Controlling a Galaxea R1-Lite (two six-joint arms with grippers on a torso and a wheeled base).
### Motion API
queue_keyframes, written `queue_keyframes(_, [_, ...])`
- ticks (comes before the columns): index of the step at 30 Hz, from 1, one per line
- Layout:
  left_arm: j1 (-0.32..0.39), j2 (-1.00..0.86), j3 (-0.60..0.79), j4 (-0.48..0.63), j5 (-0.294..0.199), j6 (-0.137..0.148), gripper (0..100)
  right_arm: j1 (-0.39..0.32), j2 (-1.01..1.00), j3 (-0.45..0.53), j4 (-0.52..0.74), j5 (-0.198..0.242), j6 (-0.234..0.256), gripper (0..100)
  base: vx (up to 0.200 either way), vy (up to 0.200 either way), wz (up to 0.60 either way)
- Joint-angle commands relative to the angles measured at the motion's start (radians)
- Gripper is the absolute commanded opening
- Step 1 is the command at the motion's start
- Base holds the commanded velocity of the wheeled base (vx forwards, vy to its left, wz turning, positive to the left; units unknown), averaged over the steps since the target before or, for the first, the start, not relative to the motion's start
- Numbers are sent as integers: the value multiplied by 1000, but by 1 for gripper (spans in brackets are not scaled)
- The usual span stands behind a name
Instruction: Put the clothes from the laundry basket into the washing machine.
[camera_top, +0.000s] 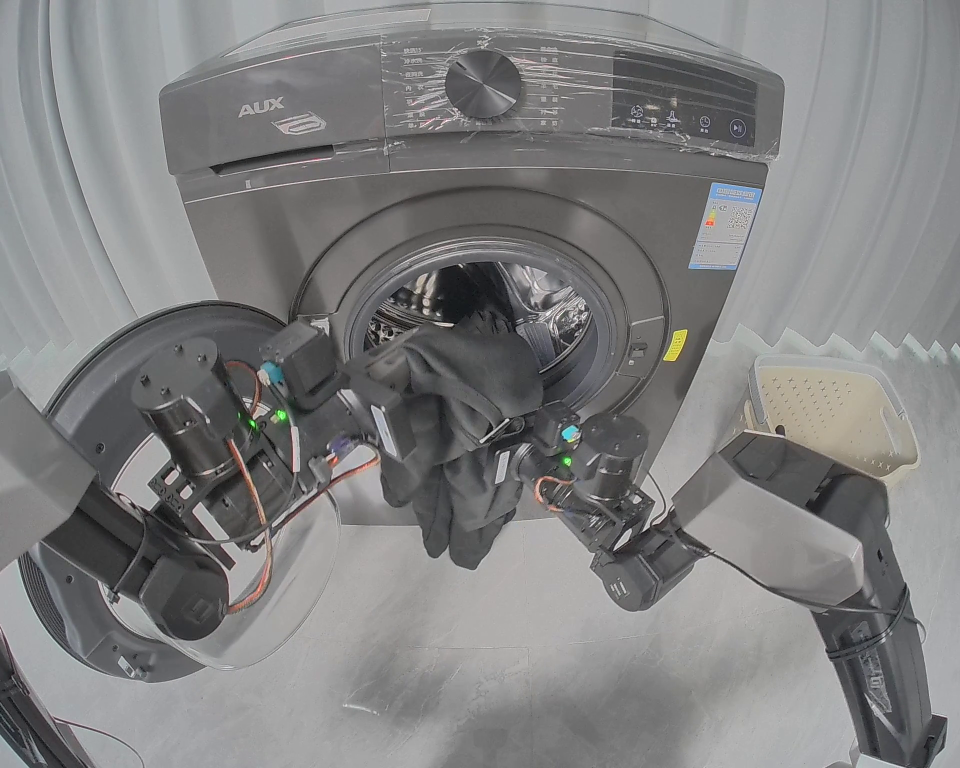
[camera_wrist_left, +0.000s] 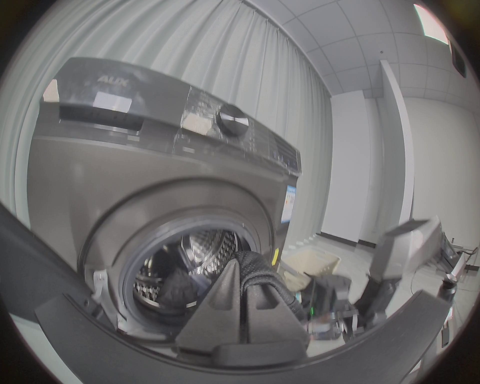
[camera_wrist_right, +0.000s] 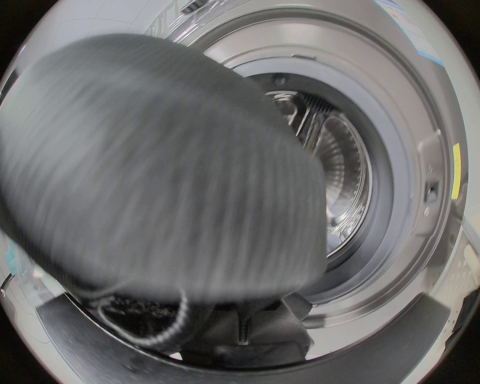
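Left claw and right claw each pinch garment. Best: lift dangling tail clear of washer rim, push deep.

The floor is lying pale grey and smooth, faintly marbled with darker streaks, and is running back to a white curtain that is hanging down to it. The washer is standing on it straight ahead, its base resting flat, with its round door hanging open on the robot's left. The basket is sitting on the floor just beside the washer, on the robot's right, its perforated beige inside showing.
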Motion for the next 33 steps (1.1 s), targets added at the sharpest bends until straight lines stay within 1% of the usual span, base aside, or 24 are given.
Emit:
queue_keyframes(1, [0, -30, 149, 2, -6, 1, 0, -66, -104, 6, 10, -17, 1, 0, 0, 0, 0])
queue_keyframes(6, [5, -4, 239, 0, -4, 6, 0, -72, -133, 7, 18, -20, 1, 0, 0, 0, 0])
queue_keyframes(10, [24, 45, 285, -9, 0, 26, 0, -65, -142, 7, 20, -20, 0, 0, 0, 0, 0])
queue_keyframes(11, [30, 70, 299, -12, 0, 41, 0, -60, -150, 7, 21, -20, 1, 0, 0, 0, 0])
queue_keyframes(12, [30, 85, 307, -15, 0, 49, 0, -59, -153, 9, 21, -20, 1, 0, 0, 0, 0])
queue_keyframes(15, [33, 134, 325, -47, 2, 57, 0, -55, -153, 7, 26, -22, 0, 0, 0, 0, 0])
queue_keyframes(16, [33, 148, 333, -64, 0, 60, 100, -55, -153, 7, 27, -22, 1, 0, 0, 0, 0])
queue_keyframes(17, [33, 160, 339, -79, 0, 63, 100, -55, -153, 7, 29, -22, 0, 0, 0, 0, 0])
queue_keyframes(20, [27, 183, 357, -119, -1, 60, 100, -60, -153, 7, 30, -22, 0, 0, 0, 0, 0])
queue_keyframes(21, [24, 191, 373, -133, -4, 64, 100, -63, -153, 7, 30, -20, 0, 0, 0, 0, 0])
queue_keyframes(23, [19, 191, 388, -135, -12, 66, 100, -66, -153, 7, 30, -20, 0, 0, 0, 0, 0])
queue_keyframes(27, [7, 186, 380, -135, -12, 66, 100, -71, -153, 7, 30, -22, 0, 0, 0, 0, 0])
queue_keyframes(33, [13, 192, 357, -133, -3, 64, 100, -75, -156, 11, 21, -19, 0, 0, 0, 0, 0])
